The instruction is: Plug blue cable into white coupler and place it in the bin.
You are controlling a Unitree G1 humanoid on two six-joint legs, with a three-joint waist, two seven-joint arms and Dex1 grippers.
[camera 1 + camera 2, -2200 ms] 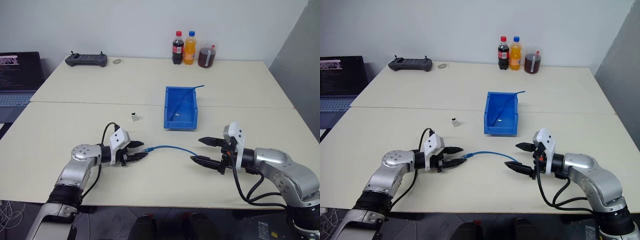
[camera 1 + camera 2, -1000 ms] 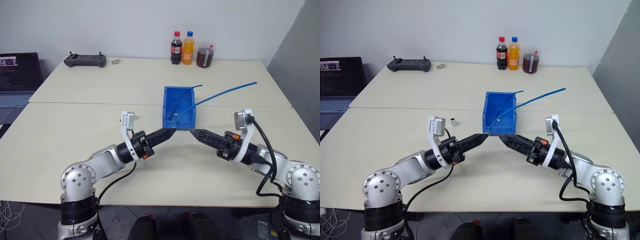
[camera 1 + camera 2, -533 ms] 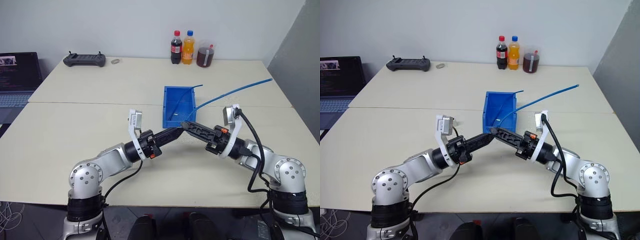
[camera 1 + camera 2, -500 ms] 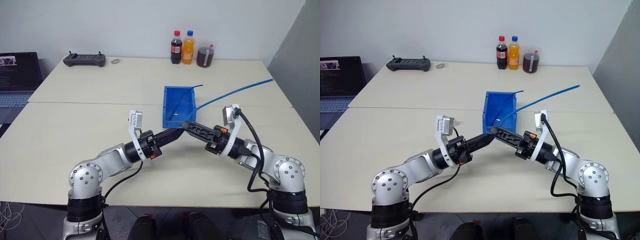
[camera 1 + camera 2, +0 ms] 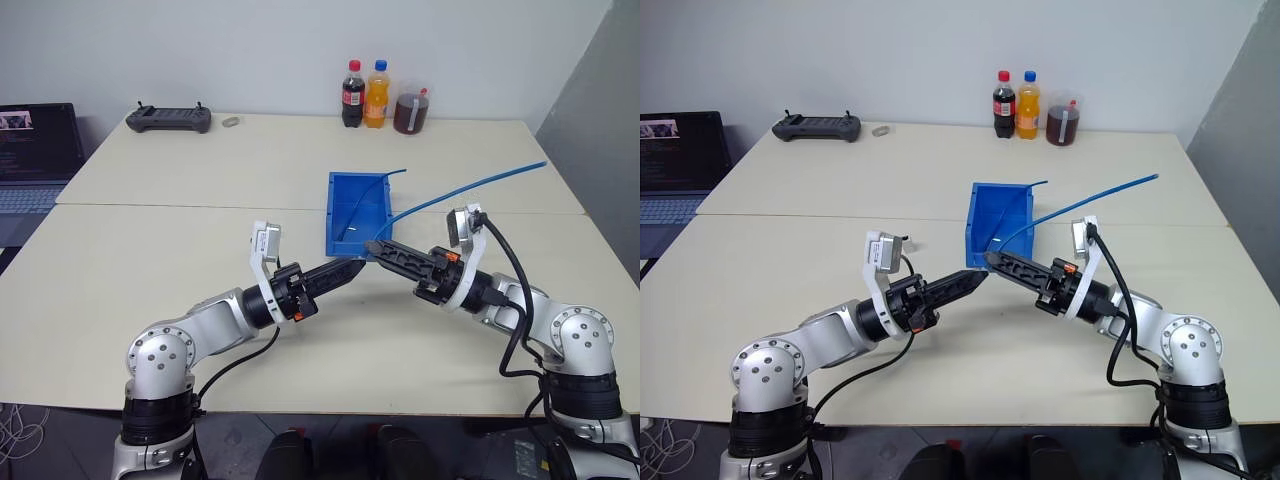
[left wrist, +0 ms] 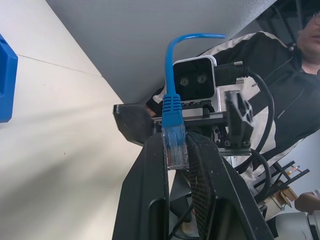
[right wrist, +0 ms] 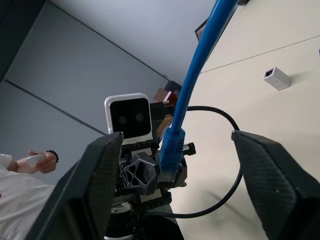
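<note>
Our left fingers pinch the thin light-blue network cable by its clear plug. Our right fingers stand apart around it. The right wrist view shows the tiny white boxy coupler lying on the table.

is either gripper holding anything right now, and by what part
The left gripper holds the blue cable by its clear plug end, pinched between shut jaws. The right gripper has open jaws on either side of the cable and grips nothing.

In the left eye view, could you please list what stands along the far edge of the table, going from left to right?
Black controller → small grey object → cola bottle → orange soda bottle → cup of dark drink.
</note>
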